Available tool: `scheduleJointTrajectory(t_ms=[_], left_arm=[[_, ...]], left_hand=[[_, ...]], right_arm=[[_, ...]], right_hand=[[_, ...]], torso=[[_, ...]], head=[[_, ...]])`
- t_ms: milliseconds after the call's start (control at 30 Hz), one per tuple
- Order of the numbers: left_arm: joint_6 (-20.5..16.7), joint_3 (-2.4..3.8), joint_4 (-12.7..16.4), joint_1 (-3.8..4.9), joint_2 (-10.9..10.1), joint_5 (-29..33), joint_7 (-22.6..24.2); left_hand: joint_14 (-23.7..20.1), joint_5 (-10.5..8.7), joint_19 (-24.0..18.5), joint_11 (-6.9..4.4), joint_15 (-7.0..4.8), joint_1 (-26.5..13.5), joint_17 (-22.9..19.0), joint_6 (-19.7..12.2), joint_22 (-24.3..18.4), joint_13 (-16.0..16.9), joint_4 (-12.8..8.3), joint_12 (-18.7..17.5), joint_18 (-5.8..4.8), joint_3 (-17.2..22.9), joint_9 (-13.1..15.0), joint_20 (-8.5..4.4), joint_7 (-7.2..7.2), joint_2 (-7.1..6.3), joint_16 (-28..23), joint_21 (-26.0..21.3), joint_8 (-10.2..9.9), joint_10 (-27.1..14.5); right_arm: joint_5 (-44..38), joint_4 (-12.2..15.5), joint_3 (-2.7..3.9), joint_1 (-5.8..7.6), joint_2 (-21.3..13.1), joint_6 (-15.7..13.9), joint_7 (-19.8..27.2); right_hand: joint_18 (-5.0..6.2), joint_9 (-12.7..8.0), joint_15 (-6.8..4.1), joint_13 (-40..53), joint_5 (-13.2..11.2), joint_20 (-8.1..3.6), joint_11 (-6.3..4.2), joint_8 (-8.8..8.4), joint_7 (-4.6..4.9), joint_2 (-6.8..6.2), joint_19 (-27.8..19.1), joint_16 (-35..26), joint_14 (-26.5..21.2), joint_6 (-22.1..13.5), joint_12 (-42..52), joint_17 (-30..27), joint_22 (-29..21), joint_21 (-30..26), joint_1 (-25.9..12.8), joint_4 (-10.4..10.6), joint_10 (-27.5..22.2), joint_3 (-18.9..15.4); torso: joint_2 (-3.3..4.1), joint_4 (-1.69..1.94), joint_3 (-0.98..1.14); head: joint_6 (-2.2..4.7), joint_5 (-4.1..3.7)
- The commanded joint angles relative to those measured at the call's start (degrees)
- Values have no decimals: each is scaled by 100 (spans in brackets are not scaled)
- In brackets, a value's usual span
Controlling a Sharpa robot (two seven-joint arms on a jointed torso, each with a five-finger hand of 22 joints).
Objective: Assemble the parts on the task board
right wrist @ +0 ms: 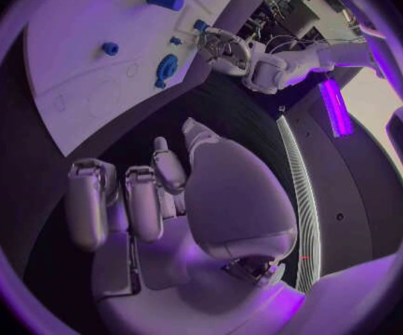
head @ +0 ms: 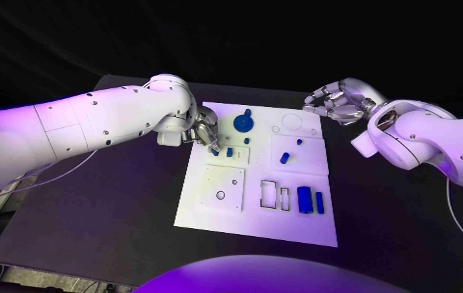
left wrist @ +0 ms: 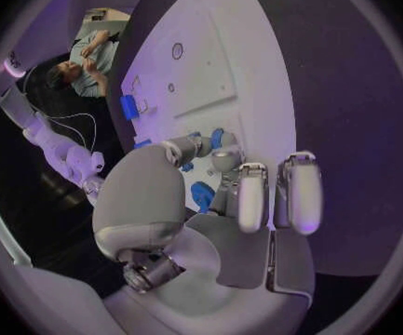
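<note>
The white task board (head: pixel 217 209) lies in the middle of the table. My left hand (head: pixel 201 131) is at the board's left edge, and its fingertips (left wrist: pixel 185 149) pinch a small blue part (head: pixel 214 150) just over the board. Another small blue part (head: pixel 229 152) sits right beside it. A round blue part (head: pixel 243 122) lies near the far edge, also seen under my palm (left wrist: pixel 201 195). A blue peg (head: pixel 285 158) lies mid-board, and a blue cylinder (head: pixel 305 199) and a thin blue bar (head: pixel 319 203) lie near the right edge. My right hand (head: pixel 336 104) hovers off the far right corner, fingers (right wrist: pixel 118 201) curled in on nothing.
Two empty rectangular slots (head: pixel 275 195) are left of the blue cylinder, and a small hole (head: pixel 220 194) is in the near left panel. A circle outline (head: pixel 292 120) marks the far right panel. Dark table (head: pixel 126 199) surrounds the board on all sides.
</note>
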Motion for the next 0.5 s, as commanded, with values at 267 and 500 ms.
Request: scheduleJointTrajectory(t_ms=[267, 500], left_arm=[[204, -42, -11, -75, 19, 12, -1], [200, -42, -26, -76, 20, 12, 1]], left_hand=[[489, -33, 42, -32, -66, -185, 1084, 117, 467, 55, -767, 52, -81, 740, 173, -18, -157, 9, 47, 29, 92, 113], [493, -43, 48, -51, -81, -241, 1099, 145, 474, 83, -714, 70, -83, 658, 192, -29, -181, 20, 54, 29, 119, 136]], right_arm=[[-53, -2, 0, -4, 5, 69, 23], [-53, -4, 0, -4, 6, 68, 24]], right_hand=[[109, -9, -24, -5, 36, -37, -19, 30, -5, -6, 50, -27, 386, 19, -22, 665, 925, -33, -15, -18, -34, -20], [110, -10, -25, -9, 36, -38, -19, 32, -4, -4, 48, -31, 384, 19, -26, 659, 922, -39, -13, -16, -38, -21]], torso=[[-2, 0, 2], [-1, 0, 3]], head=[[-16, 0], [-20, 2]])
